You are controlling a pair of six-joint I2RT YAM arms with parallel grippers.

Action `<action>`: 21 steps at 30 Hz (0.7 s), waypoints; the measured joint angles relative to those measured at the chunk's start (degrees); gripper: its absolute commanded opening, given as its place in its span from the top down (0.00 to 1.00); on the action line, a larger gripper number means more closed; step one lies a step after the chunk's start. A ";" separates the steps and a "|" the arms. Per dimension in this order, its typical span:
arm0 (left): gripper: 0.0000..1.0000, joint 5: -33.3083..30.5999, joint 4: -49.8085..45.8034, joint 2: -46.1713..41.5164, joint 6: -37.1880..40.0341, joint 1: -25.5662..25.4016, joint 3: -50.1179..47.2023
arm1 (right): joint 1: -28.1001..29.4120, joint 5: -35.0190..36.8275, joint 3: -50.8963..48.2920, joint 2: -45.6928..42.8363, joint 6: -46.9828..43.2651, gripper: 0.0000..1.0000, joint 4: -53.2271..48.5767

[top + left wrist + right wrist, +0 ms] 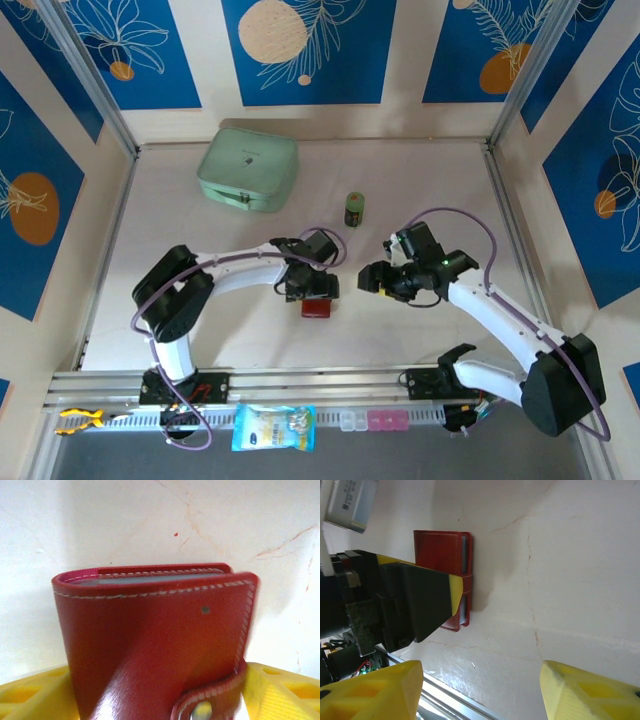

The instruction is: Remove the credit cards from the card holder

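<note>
Dark-red card holder (150, 640) clamped in left gripper (312, 290), sleeve edge visible to wide-open, empty right gripper (480, 690) nearby.

Pale table (420, 190) — green case (248, 169), small can (355, 209) on it.

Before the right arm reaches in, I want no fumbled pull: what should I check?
1. Left gripper grips the card holder: ok, fingers on both sides.
2. Right gripper open, empty: ok.
3. Table between right gripper and holder bare: ok.
4. Holder unfolded: not ok, folded shut.
5. Strap unsnapped: not ok, still snapped.
6. Credit cards in the sleeves: cannot tell, grey edges show.
</note>
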 measured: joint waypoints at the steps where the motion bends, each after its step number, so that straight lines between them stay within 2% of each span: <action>1: 0.19 0.00 0.02 -0.66 -0.20 0.00 -0.22 | 0.76 0.37 0.26 0.57 0.20 0.37 0.02; 6: 0.18 0.02 1.18 -3.50 -0.35 0.02 -0.94 | 3.96 2.51 1.49 2.69 1.14 0.37 -0.02; 14: 0.31 0.63 3.82 -6.73 -1.31 0.55 -5.55 | 6.91 5.35 3.50 4.24 3.10 0.40 -0.22; 21: 0.40 3.69 6.78 -6.86 -2.32 0.98 -8.87 | 8.02 7.28 4.39 4.55 4.48 0.41 -0.24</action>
